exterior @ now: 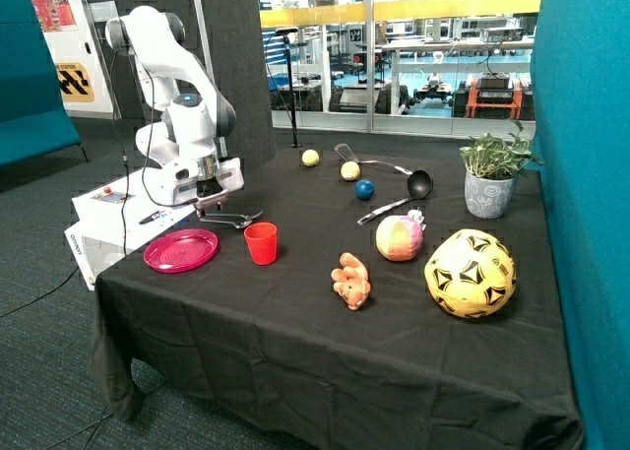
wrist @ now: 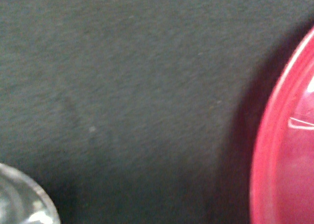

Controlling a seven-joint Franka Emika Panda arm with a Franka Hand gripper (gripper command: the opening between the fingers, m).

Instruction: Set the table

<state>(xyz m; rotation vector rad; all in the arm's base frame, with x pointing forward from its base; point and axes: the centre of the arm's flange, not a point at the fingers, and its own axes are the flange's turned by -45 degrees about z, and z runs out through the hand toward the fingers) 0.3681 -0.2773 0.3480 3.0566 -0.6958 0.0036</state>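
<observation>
Nearest to where I stand is the front edge of the counter (exterior: 295,371), draped in black cloth and bare along this side. Just behind it lie a small plush toy (exterior: 351,281) and a yellow football (exterior: 471,272), with a pink and yellow ball (exterior: 399,238) between them and a little further back.

The place setting is at the robot's end. A pink plate (exterior: 181,250) lies flat near the corner, and a red cup (exterior: 261,243) stands upright just beside it, apart from the rim. Behind both, on the cloth, lies what appears to be cutlery (exterior: 234,219); whether fork or spoon cannot be told. The claw (exterior: 210,205) hangs low directly at the handle end of the cutlery. I cannot tell whether the claw is clenched or released. The wrist view shows the plate's rim (wrist: 274,150), bare cloth and the edge of a shiny rounded object (wrist: 22,199), probably part of the cutlery.

Further back, well apart from the setting, a ladle (exterior: 399,199) and a spatula (exterior: 366,160) lie near two yellow balls (exterior: 349,170) and a blue one (exterior: 364,189). A potted plant (exterior: 490,179) stands at the far corner.

Assessment: plate and cup look placed; two pieces of cutlery are beside them but sit askew behind the cup. The task seems well advanced; straightening or adding cutlery likely remains.
</observation>
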